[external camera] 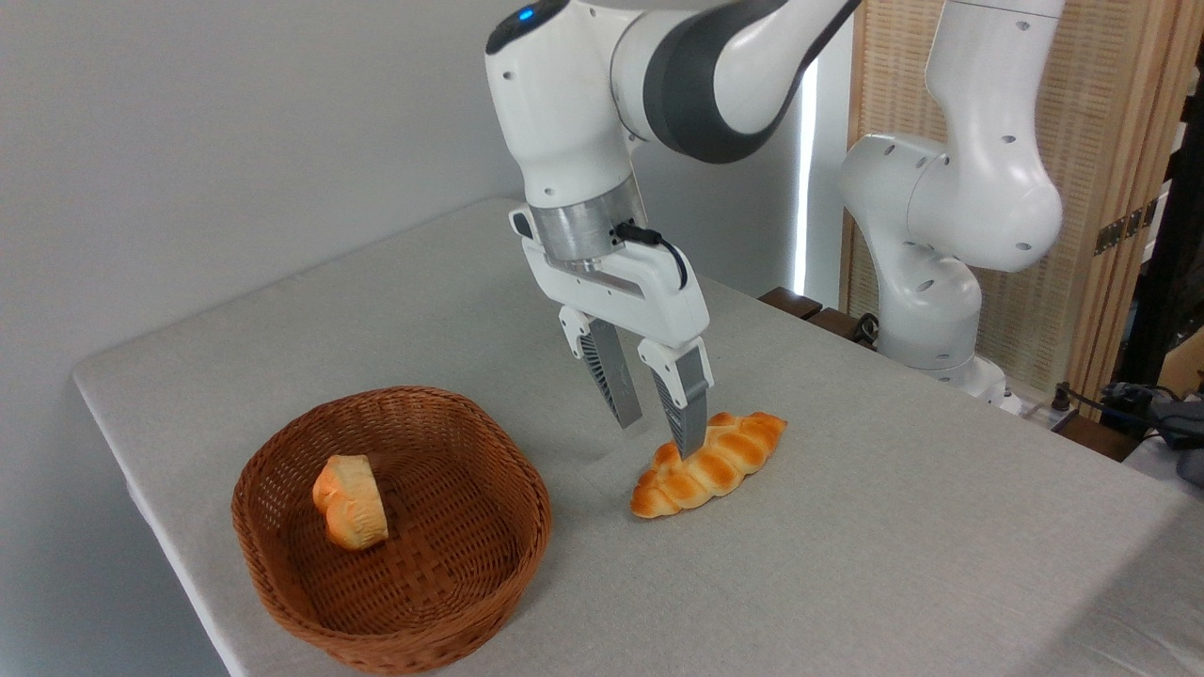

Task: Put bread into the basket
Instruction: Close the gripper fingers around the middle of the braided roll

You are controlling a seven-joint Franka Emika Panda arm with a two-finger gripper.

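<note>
— Bread (pixel 707 464)?
— Long, braided, pointed at both ends. Glossy golden-orange on the knobbly top, paler cream along the lower edge. Lying flat on the grey table (pixel 847 564), well to the right of the basket (pixel 282 508) and clear of it, not touching the rim. Set at a slant, far tip up and to the right, near tip down and to the left.
— And the basket itself?
— Round, shallow, woven wicker, reddish-brown with a thick rim. Near the table's front left edge. Holding a shorter, stubby pale-orange bread chunk (pixel 350 502), resting left of the basket's centre.
— Gripper (pixel 660 434)?
— Right of the basket too, pointing down from the white arm (pixel 574 122). Jaws apart, nothing between them. Grey ribbed fingers (pixel 613 371) splayed slightly, the gap narrower than the loaf is long.
— Relative to the loaf?
— Right-hand fingertip down in front of the loaf's top, around the middle of the braid, on or just above the crust; hard to say whether actually touching. Left-hand fingertip off the loaf's far left side, over bare tablecloth, and seemingly short of the table. Loaf mostly to the right of and below the fingertips, not enclosed between them as seen from here.
— Lifted at all?
— No. Flat on the table, shadow tight beneath.
</note>
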